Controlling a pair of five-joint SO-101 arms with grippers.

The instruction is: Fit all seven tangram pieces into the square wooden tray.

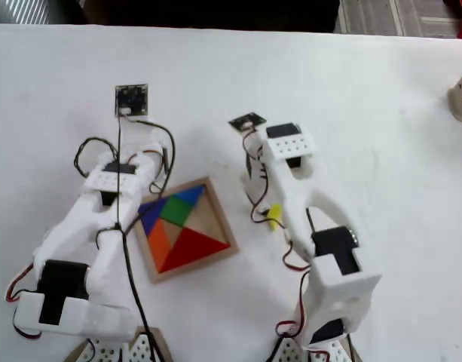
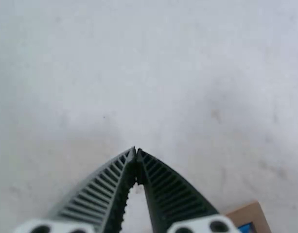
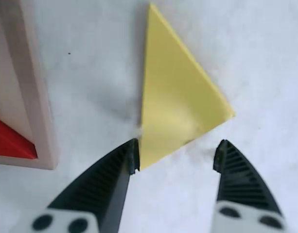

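Overhead, the square wooden tray lies between the two arms. It already holds red, orange, green and blue pieces, with bare wood showing in one part. The yellow triangle lies flat on the table outside the tray, beneath the forward end of the arm on that side.

At the left wrist, the left pincer is pressed together, tip against tip, holding nothing. White table stretches ahead of it, and a tray corner sits just behind and to one side of its fingers.

At the right wrist, the right pincer is spread wide. The triangle's nearest corner lies between its fingertips, one tip just beside the piece's straight edge and the other a little apart from the slanted edge. The tray rim stands off to the outer side of the first finger.

The piece looks thin, stiff, light and smooth. Lying flush on the table, it gives little height to grip and will probably skate or pivot under uneven pressure. The best hold seems to be low across two opposing edges, farther in than the narrow corner.
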